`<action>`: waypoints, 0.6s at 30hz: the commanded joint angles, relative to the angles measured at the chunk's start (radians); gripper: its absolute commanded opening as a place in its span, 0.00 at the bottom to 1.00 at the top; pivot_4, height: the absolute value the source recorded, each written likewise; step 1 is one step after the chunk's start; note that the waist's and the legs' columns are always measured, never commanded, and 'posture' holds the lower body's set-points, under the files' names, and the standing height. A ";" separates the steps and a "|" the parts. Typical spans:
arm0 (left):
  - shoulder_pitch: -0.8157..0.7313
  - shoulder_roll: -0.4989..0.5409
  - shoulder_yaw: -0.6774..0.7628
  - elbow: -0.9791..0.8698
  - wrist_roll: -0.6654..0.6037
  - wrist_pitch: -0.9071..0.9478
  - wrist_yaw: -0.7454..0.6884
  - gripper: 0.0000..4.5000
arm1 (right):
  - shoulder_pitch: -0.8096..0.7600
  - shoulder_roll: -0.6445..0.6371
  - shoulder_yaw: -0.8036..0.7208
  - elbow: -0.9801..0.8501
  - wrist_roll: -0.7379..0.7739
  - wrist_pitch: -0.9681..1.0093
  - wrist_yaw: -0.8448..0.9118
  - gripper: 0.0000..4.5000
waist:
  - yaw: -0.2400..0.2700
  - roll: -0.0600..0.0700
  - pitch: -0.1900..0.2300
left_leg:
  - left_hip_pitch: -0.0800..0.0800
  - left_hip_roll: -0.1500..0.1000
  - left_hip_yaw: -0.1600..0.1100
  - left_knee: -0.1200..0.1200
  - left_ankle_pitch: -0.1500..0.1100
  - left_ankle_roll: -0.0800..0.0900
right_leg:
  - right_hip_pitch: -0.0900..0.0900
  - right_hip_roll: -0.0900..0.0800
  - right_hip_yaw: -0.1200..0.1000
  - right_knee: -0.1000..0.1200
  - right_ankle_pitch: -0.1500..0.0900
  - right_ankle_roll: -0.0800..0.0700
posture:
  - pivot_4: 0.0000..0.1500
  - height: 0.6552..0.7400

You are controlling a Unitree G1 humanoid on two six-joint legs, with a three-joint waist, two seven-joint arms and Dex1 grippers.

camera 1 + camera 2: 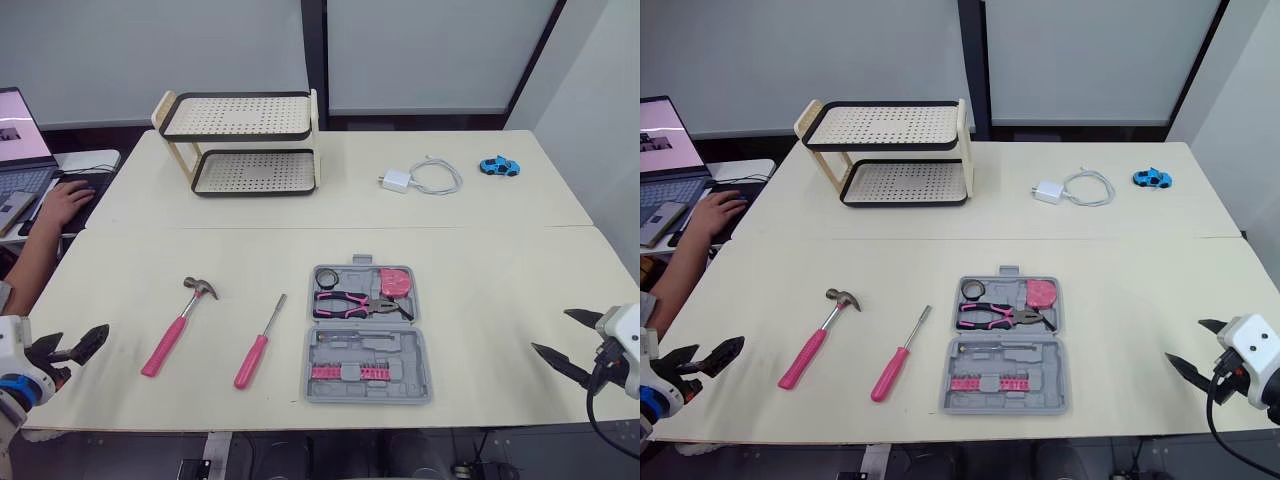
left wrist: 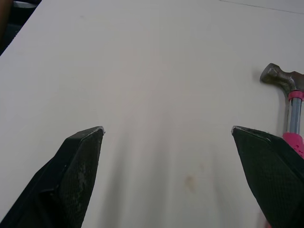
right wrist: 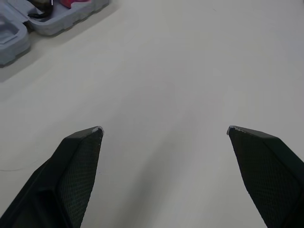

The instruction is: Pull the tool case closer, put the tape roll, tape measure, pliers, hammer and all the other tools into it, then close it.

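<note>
The grey tool case (image 1: 366, 335) lies open in the middle of the near table. In its far half sit a black tape roll (image 1: 327, 276), a pink tape measure (image 1: 396, 282) and pink-handled pliers (image 1: 350, 304); a pink bit strip (image 1: 348, 372) fills the near half. Left of the case lie a pink-handled screwdriver (image 1: 258, 345) and a pink-handled hammer (image 1: 178, 326). My left gripper (image 1: 85, 333) hovers open at the table's near left corner, left of the hammer (image 2: 280, 78). My right gripper (image 1: 549, 330) is open near the right edge, well right of the case (image 3: 57, 19).
A two-tier perforated rack (image 1: 245, 140) stands on the far table, with a white charger and cable (image 1: 420, 178) and a blue toy car (image 1: 499, 166) to its right. A laptop (image 1: 20, 140) and a person's hand (image 1: 60, 205) are at far left.
</note>
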 commanded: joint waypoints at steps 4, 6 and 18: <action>0.021 0.050 -0.023 -0.012 0.037 -0.066 -0.078 1.00 | 0.011 -0.074 0.010 -0.030 0.000 -0.046 0.070 1.00 | 0.000 -0.001 0.000 | 0.000 0.000 0.000 0.000 0.000 0.000 | 0.000 0.000 0.000 -0.001 0.000 0.000 | 1.00 1.00; 0.028 0.071 -0.037 -0.004 0.049 -0.087 -0.118 1.00 | 0.010 -0.093 0.013 -0.042 0.005 -0.044 0.090 1.00 | 0.000 -0.001 0.000 | 0.000 0.000 0.000 0.000 0.000 0.000 | 0.000 0.000 0.000 -0.001 0.000 0.000 | 1.00 1.00; 0.040 0.381 -0.207 0.236 0.206 -0.411 -0.561 1.00 | -0.061 -0.322 0.046 -0.102 0.045 -0.055 0.343 1.00 | -0.001 0.000 0.000 | -0.001 -0.001 0.005 -0.001 0.000 0.000 | 0.001 0.001 -0.001 -0.006 0.000 0.000 | 1.00 1.00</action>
